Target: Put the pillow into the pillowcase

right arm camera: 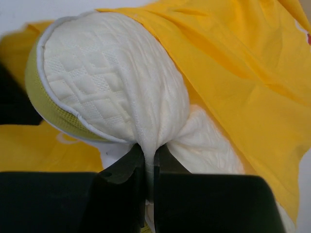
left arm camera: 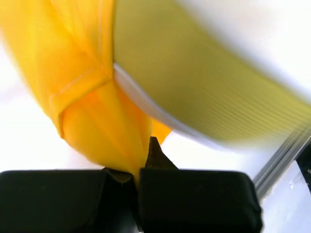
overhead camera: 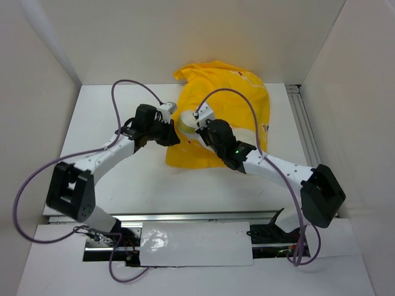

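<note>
Worktop (overhead camera: 123, 179) is white, boxed in by plain white walls (overhead camera: 37, 92) on three sides. At its far middle lies the pillowcase (overhead camera: 241, 105), bright yellow and crumpled. The pillow (overhead camera: 184, 125) sits partly inside it. One rounded, quilted end bulges out at the case's near-left side, pointing left. More of the pillow shows past the right tool, so its long axis runs left to right, slanting a little nearer at the right. The left tool (overhead camera: 168, 131) is closed, pinching a bunch of the pillowcase's cloth just beside that end. The right tool (overhead camera: 199, 128) is closed too, nipping a fold of the pillow's cream cover.
</note>
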Motion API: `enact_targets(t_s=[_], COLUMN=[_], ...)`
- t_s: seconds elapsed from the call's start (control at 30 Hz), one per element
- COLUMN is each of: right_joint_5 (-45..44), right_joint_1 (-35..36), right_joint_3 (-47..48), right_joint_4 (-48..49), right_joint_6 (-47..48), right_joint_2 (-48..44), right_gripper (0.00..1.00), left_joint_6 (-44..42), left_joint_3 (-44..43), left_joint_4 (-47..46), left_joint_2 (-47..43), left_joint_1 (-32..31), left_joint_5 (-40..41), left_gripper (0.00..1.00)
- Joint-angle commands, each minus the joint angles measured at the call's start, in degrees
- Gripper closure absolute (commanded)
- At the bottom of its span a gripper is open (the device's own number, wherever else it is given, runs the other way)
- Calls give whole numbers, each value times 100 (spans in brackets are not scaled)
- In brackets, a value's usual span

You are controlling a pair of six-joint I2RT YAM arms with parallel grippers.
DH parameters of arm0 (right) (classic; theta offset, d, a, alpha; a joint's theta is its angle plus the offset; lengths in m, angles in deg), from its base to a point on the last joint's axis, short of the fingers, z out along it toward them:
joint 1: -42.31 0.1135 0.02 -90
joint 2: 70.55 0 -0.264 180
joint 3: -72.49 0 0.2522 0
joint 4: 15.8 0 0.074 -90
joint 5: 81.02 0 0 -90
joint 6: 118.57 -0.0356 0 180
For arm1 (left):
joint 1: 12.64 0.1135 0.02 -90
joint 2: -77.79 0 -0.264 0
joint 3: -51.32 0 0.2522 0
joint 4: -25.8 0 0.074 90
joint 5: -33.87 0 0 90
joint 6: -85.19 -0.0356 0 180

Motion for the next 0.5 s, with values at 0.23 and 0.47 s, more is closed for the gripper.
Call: enact_targets(t_s=[0.23,0.47], right_joint_5=[-2580,-2513], right_joint_1=[352,570], right_joint_3=[-1023,-496], right_joint_4=[4177,4570], right_joint_6=[1331,1897], right_joint_2=[349,657], right_gripper=[100,100], left_joint_6=[1666,2475], left_joint_3=[442,441], left_joint_4=[1541,2440], left_joint_2=[-2876,-3791], left_joint_1=[-1865,-3157], left_joint_5=[1492,2179], left_gripper=[100,100])
